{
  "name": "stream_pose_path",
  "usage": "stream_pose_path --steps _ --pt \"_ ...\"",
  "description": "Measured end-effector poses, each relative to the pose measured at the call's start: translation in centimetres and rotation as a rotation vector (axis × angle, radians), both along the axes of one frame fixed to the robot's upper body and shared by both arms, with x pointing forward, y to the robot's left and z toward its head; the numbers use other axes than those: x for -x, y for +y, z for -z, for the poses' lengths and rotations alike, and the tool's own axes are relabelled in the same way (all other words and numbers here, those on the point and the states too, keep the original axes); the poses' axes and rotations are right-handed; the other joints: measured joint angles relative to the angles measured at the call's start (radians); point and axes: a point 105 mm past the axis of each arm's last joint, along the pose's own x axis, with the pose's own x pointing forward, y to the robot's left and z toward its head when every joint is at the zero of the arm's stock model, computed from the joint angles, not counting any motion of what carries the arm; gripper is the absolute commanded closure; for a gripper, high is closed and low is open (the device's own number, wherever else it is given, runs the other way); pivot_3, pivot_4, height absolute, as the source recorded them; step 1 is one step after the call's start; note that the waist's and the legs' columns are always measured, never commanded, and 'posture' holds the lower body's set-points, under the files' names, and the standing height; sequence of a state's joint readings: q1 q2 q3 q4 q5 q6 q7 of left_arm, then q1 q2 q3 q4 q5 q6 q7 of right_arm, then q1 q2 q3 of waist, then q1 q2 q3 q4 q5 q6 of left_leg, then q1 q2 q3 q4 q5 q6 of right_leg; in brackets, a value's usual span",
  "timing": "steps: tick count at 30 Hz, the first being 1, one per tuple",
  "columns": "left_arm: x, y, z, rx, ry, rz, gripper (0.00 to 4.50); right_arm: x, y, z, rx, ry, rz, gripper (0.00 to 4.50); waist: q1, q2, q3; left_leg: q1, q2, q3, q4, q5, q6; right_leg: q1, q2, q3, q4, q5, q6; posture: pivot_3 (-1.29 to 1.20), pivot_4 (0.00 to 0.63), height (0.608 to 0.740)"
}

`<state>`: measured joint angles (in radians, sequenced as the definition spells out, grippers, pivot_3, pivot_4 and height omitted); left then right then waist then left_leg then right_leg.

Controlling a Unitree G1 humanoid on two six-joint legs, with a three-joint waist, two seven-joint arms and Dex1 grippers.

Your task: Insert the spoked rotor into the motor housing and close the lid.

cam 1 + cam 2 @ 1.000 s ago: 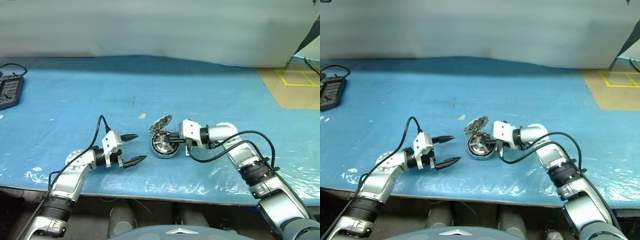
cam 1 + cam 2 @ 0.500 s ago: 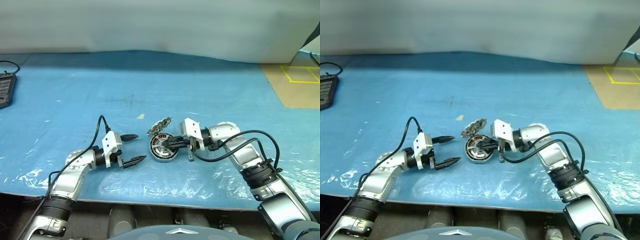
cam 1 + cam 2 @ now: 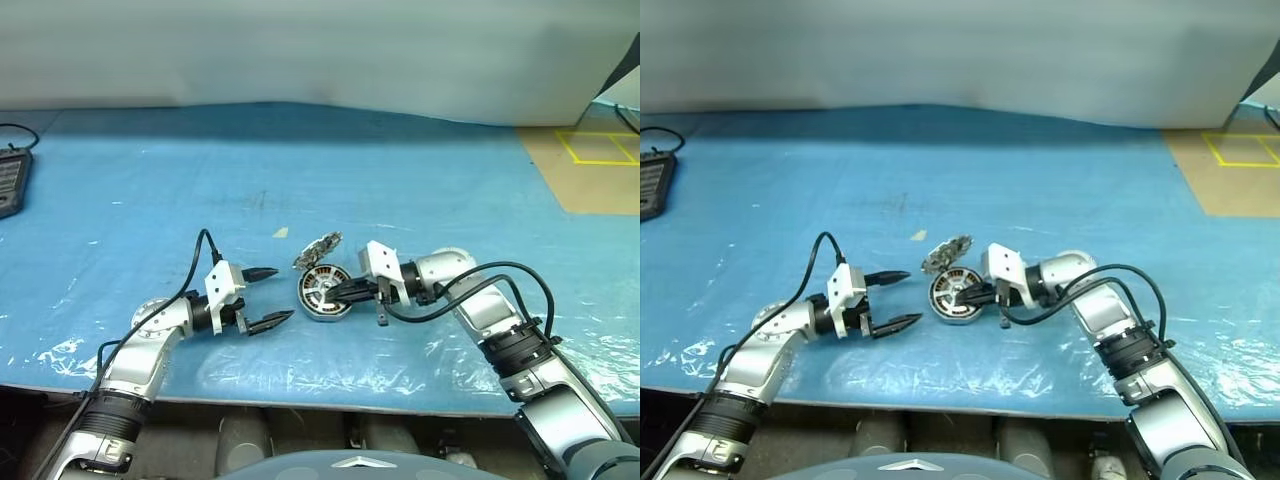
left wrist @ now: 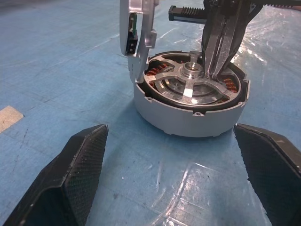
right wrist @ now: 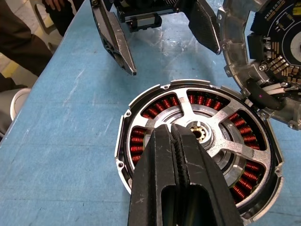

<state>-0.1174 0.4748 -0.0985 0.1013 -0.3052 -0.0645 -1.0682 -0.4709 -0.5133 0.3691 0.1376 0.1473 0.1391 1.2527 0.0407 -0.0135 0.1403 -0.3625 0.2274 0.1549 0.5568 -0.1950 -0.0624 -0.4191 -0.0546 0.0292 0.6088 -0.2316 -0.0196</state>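
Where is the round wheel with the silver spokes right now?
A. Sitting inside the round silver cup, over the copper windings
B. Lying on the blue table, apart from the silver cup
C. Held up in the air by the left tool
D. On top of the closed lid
A: the silver spoked rotor wheel sits inside the round silver motor housing cup, copper windings showing between its spokes, while the toothed grey lid stands open beside it.
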Motion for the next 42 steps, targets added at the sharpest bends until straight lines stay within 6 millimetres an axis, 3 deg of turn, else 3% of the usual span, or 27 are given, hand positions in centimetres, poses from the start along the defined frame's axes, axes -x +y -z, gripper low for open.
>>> stream_pose_path --steps 9,13,17,25,36,42 --pt "0.1 0.1 0.2 -0.001 0.004 -0.003 0.00 0.1 0.0 -0.2 0.005 0.015 -0.004 4.47 0.004 0.003 0.003 0.011 0.000 0.000 0.001 -0.002 0.004 0.012 -0.001 0.001 -0.001 -0.001 0.000 0.00 0.150 0.740" --pt "0.2 0.1 0.2 -0.001 0.006 -0.004 0.00 0.4 0.6 -2.1 -0.070 0.046 -0.020 4.47 0.003 0.005 0.007 0.009 0.000 0.000 -0.001 -0.001 0.001 0.009 0.000 0.000 -0.002 -0.001 -0.001 0.00 0.150 0.740" --pt "0.1 0.1 0.2 0.001 0.006 -0.004 0.00 -0.5 1.1 -3.6 -0.113 0.019 0.001 4.47 0.003 0.005 0.008 0.008 0.000 0.000 -0.002 0.000 0.000 0.008 0.000 0.000 -0.002 -0.001 -0.001 0.00 0.150 0.740" --pt "0.2 0.1 0.3 0.001 0.005 -0.004 0.00 -2.1 0.1 -0.8 -0.060 0.049 0.100 4.47 0.004 0.006 0.009 0.005 -0.001 0.000 -0.002 0.000 0.000 0.006 -0.001 0.000 -0.002 -0.001 -0.001 0.00 0.150 0.740" --pt "0.1 0.5 0.7 0.000 0.009 -0.009 0.00 -2.0 -0.1 -0.5 -0.035 -0.027 0.073 4.47 0.005 0.005 0.009 0.005 -0.001 0.000 -0.001 0.000 0.000 0.006 -0.001 0.000 -0.002 -0.001 -0.001 0.00 0.150 0.740" --pt "0.1 0.5 0.7 0.000 0.006 -0.008 0.00 -1.7 -0.1 -1.6 -0.113 0.013 0.102 4.47 0.006 0.006 0.010 0.001 0.000 0.000 0.000 0.000 0.000 0.002 -0.001 0.000 -0.001 0.000 0.000 0.00 0.150 0.740"
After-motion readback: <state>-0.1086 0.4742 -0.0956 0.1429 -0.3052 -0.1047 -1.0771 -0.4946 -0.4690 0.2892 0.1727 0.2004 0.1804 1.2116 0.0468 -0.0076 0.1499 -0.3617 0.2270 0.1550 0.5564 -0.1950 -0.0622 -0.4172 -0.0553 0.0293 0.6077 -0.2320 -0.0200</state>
